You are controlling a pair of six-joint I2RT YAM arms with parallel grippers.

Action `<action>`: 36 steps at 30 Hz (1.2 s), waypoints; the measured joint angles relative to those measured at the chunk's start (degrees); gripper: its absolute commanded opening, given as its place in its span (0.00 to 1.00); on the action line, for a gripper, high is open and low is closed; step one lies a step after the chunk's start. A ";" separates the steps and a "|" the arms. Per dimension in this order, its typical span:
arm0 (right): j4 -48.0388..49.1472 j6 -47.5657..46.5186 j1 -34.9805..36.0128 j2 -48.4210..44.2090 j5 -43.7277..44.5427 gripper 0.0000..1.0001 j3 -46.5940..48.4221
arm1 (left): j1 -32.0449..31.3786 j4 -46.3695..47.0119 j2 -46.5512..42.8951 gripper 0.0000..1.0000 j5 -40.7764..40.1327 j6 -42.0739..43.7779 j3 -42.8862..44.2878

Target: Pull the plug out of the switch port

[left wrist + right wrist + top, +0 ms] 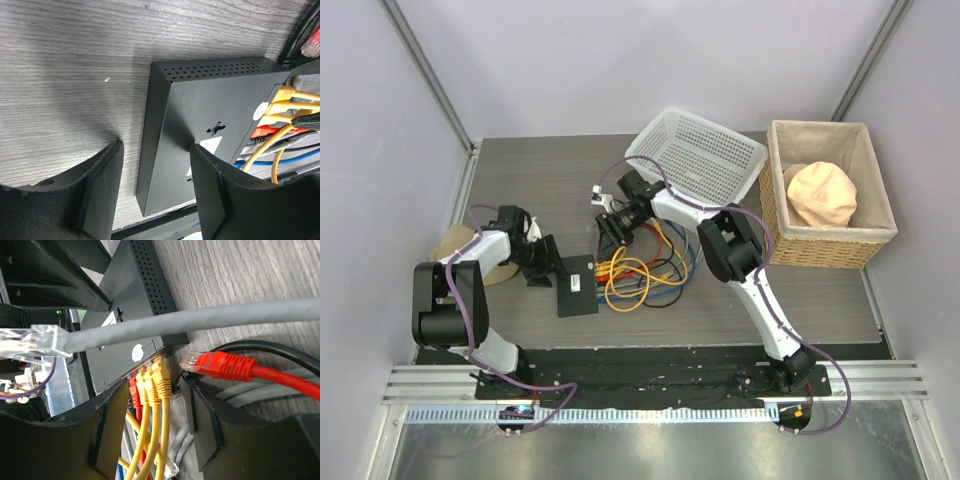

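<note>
- switch [577, 285] lies flat on table [800, 300], about 8 o'clock from table centre
- cable tangle [642, 278] at switch's 3 o'clock
- left gripper [542, 262] at switch's 10 o'clock
- its fingers [102, 190] stand apart, straddling switch's long side edge; one by the wall with table showing between, other over the top face, not clamped
- right gripper [618, 228] at switch's 1 o'clock
- its fingers [202, 425] are apart either side of yellow plugs [156, 382] seated in ports, gap on one side, nothing held
- red plug [200, 362] loose, just beside port edge
- white mesh basket [700, 155] at table's 12 o'clock, wicker basket [825, 250] at 3
</note>
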 measured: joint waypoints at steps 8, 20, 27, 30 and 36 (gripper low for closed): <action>-0.07 -0.92 0.24 0.48 -0.52 0.54 0.46 | 0.00 0.00 0.02 0.59 0.02 -0.07 0.00; 3.43 -0.04 0.42 -0.31 -1.51 0.54 -1.60 | 0.02 0.02 0.02 0.60 0.00 -0.09 0.00; 4.70 1.86 0.55 -0.04 -1.44 0.55 -1.60 | 0.02 0.02 0.02 0.60 0.00 -0.17 0.00; 5.09 3.48 0.55 0.13 -0.96 0.56 -1.60 | 0.02 0.02 0.02 0.60 -0.02 -0.26 0.00; 6.58 7.58 0.13 -1.46 3.63 0.58 -3.39 | 0.02 0.09 0.02 0.61 -0.04 -0.33 0.00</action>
